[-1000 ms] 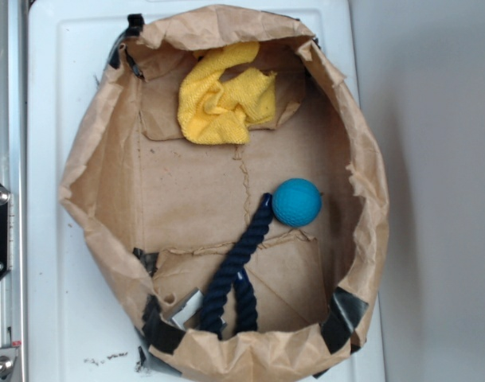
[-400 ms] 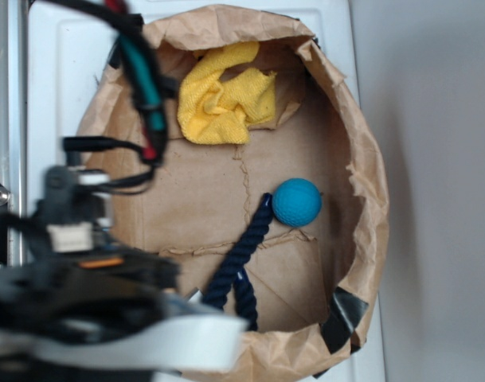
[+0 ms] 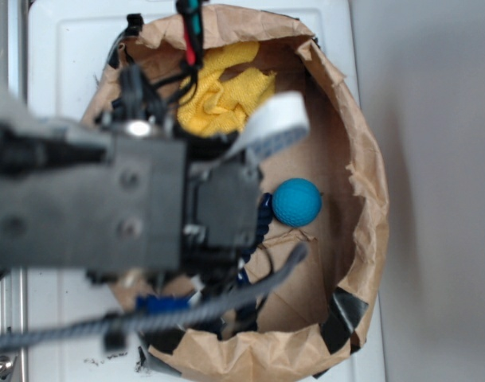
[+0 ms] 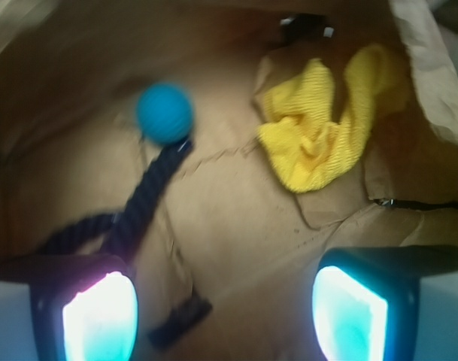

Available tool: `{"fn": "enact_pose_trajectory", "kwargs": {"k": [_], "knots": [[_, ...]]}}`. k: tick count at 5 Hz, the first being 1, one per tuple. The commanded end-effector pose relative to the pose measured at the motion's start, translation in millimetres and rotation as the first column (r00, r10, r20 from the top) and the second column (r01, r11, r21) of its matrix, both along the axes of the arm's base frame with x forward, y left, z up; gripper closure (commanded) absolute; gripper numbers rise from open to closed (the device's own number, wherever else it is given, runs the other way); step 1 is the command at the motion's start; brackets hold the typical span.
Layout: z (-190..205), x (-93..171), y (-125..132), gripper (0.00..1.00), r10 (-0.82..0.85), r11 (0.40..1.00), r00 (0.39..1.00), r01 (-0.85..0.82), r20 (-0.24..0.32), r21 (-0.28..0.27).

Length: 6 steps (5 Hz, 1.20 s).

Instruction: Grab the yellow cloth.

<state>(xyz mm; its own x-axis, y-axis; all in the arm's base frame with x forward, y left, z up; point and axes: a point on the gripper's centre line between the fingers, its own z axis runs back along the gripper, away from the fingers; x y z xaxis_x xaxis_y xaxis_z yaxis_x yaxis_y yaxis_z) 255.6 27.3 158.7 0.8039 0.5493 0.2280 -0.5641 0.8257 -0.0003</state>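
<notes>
The yellow cloth (image 3: 218, 91) lies crumpled at the far end of the brown paper bag (image 3: 361, 183); the arm hides its lower left part. In the wrist view the cloth (image 4: 319, 131) sits up and to the right, well ahead of my gripper (image 4: 225, 312). The gripper is open and empty, its glowing pads (image 4: 101, 320) wide apart over bare bag floor. In the exterior view the arm's blurred body (image 3: 131, 203) covers the bag's left half and hides the fingers.
A teal-blue ball (image 3: 296, 201) rests at the bag's right side in the exterior view, and at the upper left in the wrist view (image 4: 165, 113). A dark navy rope (image 4: 138, 207) runs from the ball toward the left pad. The bag's crumpled walls surround everything; black tape (image 3: 342, 314) marks its corners.
The arm has swung in from the lower left and now hangs over the bag's middle and left. The cloth, ball and rope have not moved.
</notes>
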Motion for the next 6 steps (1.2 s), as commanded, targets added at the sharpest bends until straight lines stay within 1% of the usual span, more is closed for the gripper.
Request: {"fn": "enact_pose_trajectory", "kwargs": {"k": [1, 3, 4, 5, 6], "knots": [[5.1, -9.3, 32.4, 0.00, 0.106, 0.983, 0.992, -0.116, -0.072, -0.141], [5.1, -9.3, 32.4, 0.00, 0.106, 0.983, 0.992, -0.116, -0.072, -0.141], [-14.7, 3.3, 23.6, 0.00, 0.254, 0.962, 0.967, -0.251, 0.015, -0.103], [-38.4, 15.7, 26.9, 0.00, 0.325, 0.945, 0.941, -0.319, 0.091, -0.075], [-49.1, 19.8, 34.3, 0.00, 0.365, 0.931, 0.923, -0.360, 0.125, -0.064]]}}
